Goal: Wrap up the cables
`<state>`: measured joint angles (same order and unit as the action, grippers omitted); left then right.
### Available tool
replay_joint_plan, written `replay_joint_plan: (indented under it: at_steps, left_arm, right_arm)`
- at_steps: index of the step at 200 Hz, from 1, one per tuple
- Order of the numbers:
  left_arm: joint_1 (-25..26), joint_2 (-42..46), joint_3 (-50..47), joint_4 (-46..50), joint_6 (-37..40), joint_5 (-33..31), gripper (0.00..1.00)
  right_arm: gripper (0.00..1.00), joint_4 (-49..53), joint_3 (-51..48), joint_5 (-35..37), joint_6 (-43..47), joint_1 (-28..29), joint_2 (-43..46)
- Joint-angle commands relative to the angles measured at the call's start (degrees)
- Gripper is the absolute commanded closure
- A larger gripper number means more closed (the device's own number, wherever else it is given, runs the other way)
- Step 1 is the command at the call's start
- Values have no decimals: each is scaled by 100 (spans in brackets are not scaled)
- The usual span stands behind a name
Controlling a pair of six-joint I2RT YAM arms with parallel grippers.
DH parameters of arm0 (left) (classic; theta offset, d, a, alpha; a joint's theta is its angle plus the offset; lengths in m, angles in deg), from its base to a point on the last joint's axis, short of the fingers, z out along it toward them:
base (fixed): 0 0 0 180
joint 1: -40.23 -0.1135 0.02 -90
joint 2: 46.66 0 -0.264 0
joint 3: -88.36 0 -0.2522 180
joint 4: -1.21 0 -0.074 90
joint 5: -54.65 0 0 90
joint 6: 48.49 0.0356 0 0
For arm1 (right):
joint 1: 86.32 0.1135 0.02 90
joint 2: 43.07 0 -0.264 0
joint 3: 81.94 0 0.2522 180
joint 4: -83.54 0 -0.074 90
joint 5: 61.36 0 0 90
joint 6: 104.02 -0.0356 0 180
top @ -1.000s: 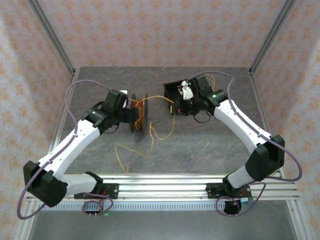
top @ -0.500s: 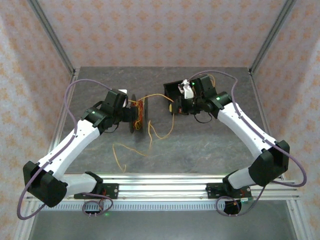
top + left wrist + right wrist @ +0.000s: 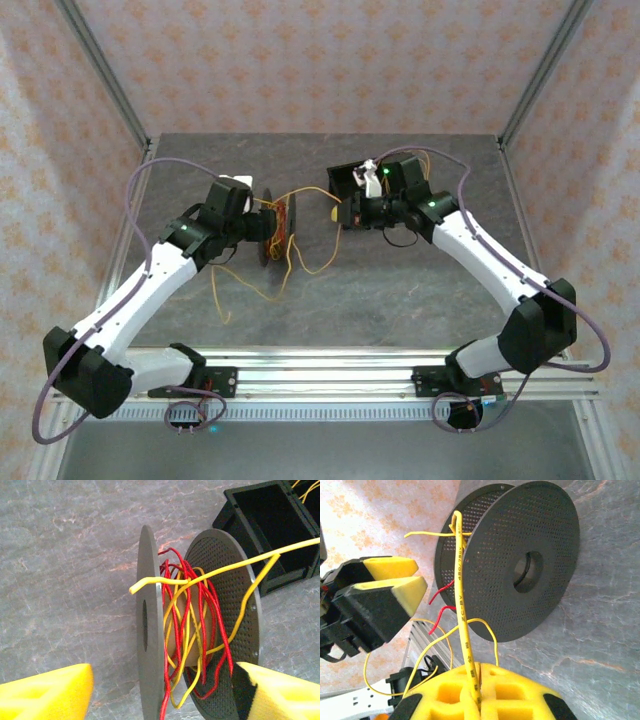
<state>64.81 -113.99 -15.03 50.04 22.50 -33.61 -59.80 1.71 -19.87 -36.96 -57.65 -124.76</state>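
My right gripper clamps a yellow cable; my left gripper gapes wide astride the spool.

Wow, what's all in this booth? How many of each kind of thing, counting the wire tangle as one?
Robot arms: 2
Spool: 1
Black box: 1
Tangle of red and yellow cables: 1
Total: 5
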Motion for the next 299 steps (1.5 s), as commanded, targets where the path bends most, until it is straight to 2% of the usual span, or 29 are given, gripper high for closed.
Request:
replay_joint_plan:
  at_steps: [1,5,40,71,102,119,165,188,208,224,257,282,299]
  left_arm:
    - [-58,236,-170,-270,28,-52,4]
    - [-57,258,-183,-272,28,-76,1]
    - [-73,239,-153,-187,167,-191,1]
    - [-68,151,-154,-245,262,-182,1]
    - [-68,88,-116,-287,262,-173,11]
    - [-95,90,-134,-316,233,-124,21]
    - [-190,132,-237,-417,160,37,26]
    - [-212,141,-287,-475,136,38,30]
    - [-212,151,-358,-526,99,35,30]
    - [-221,152,-421,-589,94,83,30]
    - [-223,98,-422,-562,130,36,29]
    - [-222,64,-405,-497,138,-99,27]
    - [-221,7,-365,-461,182,-137,26]
  right_arm:
    - [100,-817,-423,21,-468,-28,394]
    - [100,-923,-516,61,-444,-28,480]
    - [100,-1165,-744,106,-317,-28,806]
    - [100,-1634,-849,-167,-318,-27,958]
    - [100,-1851,-841,-404,-404,-28,924]
    - [100,-2280,-940,-608,-685,-23,884]
    - [100,-2832,-1174,-626,-873,-12,888]
    - [100,-3327,-1538,-214,-1123,132,869]
    - [100,-4320,-2095,151,-1620,239,932]
    - [100,-4993,-2475,511,-1655,422,989]
    - [100,-5142,-2619,887,-1084,786,1045]
    - [100,-5155,-2782,1227,-687,843,1500]
    - [100,-5110,-2718,1175,-622,842,1703]
